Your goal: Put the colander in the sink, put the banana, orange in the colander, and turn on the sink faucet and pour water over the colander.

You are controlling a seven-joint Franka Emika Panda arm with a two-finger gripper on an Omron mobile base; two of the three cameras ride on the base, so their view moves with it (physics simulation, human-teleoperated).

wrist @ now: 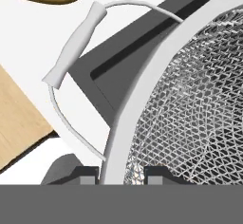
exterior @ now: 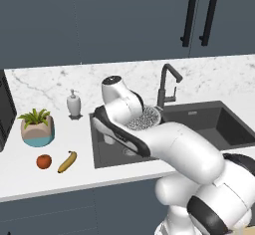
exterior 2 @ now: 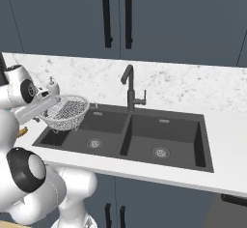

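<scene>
The colander [exterior 2: 65, 111] is up in the air over the left basin of the sink [exterior 2: 144, 147]. It is not down on the sink floor yet. The gripper [wrist: 122, 173] has its 2 fingers clearly apart, pinching the colander's rim between them. In the hand view the white rim runs up from between the finger tips, and a thin wire handle with a white sleeve loops out to one side.

So I think step 1 is only partly done. The colander is lifted and over the sink, but it has to be set down. The banana [exterior: 67, 162] and the orange [exterior: 44, 161] lie on the counter [exterior: 20, 179], just beside each other and well apart from the sink, so both have yet to go in. No water shows at the sink faucet [exterior: 166, 83], so turning it on is left too.

The colander is a round bowl made of fine shiny wire mesh full of tiny holes, with a smooth pale rim. The sink is dark grey with flat sides, square corners, 2 basins and 2 round steel drains. The faucet is tall, dark and bent square at the top. The counter is white and smooth, and the wall behind looks like white marble with grey veins. The banana is curved and yellow. The orange is small and round. A little potted plant [exterior: 37, 127] and a white soap dispenser [exterior: 74, 103] stand near them.
</scene>
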